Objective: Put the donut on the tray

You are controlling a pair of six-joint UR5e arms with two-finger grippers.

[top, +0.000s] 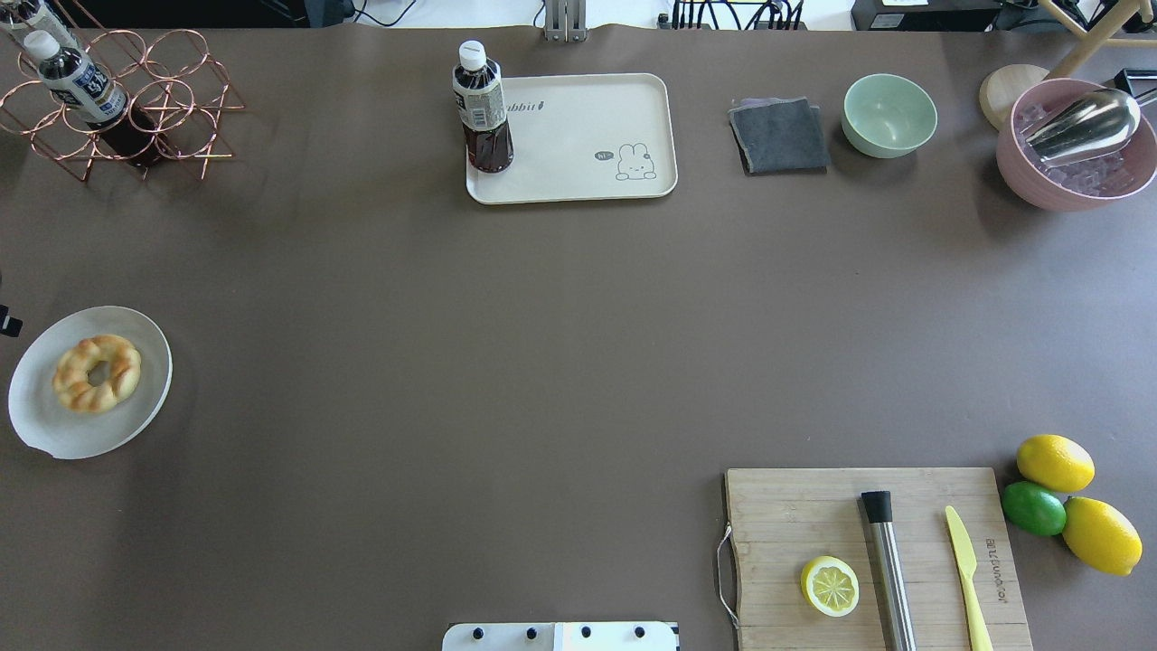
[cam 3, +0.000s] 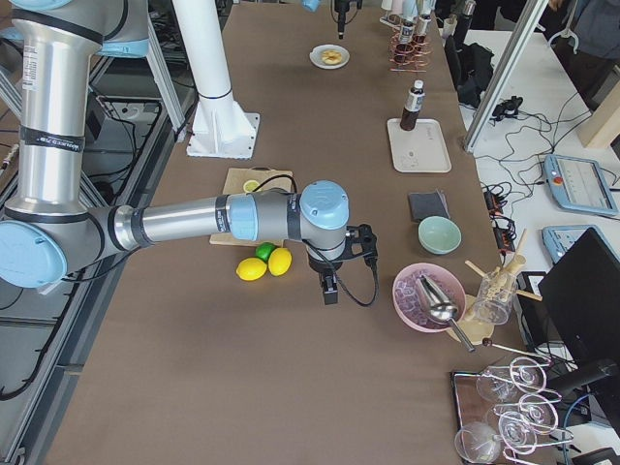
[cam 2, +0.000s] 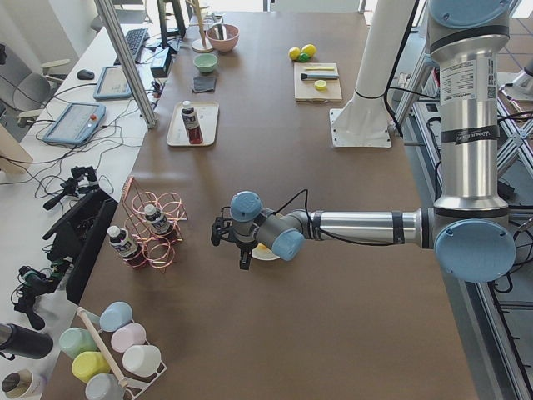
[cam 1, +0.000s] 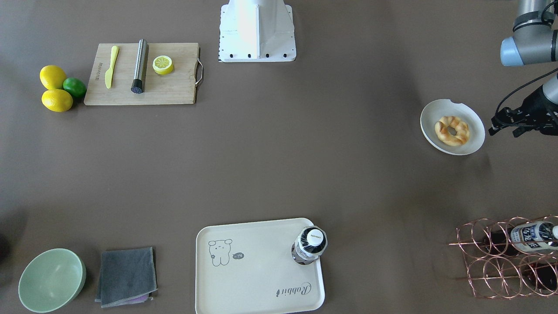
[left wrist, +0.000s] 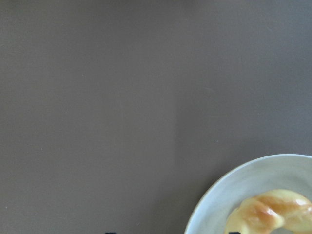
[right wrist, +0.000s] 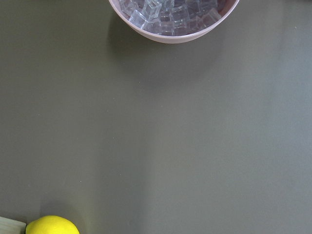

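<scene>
The donut (cam 1: 452, 130), a golden braided ring, lies on a round white notched plate (cam 1: 473, 126) at my left side of the table (top: 97, 373). The cream tray (cam 1: 261, 279) with the rabbit drawing sits at the far middle edge (top: 578, 127), with a dark drink bottle (cam 1: 310, 245) standing on one corner. My left gripper (cam 1: 505, 130) hovers beside the plate, apart from the donut, and its fingers look open. The left wrist view shows the plate rim and part of the donut (left wrist: 273, 214). My right gripper (cam 3: 329, 289) hangs over bare table near the lemons; it is open.
A copper wire rack (cam 1: 510, 257) with bottles stands at the far left corner. A wooden cutting board (cam 1: 144, 74) holds a lemon half, a knife and a steel tool. Whole lemons and a lime (cam 1: 75, 87), a green bowl (cam 1: 51, 279), a grey cloth (cam 1: 126, 275) and a pink ice bowl (top: 1076, 145) lie on my right.
</scene>
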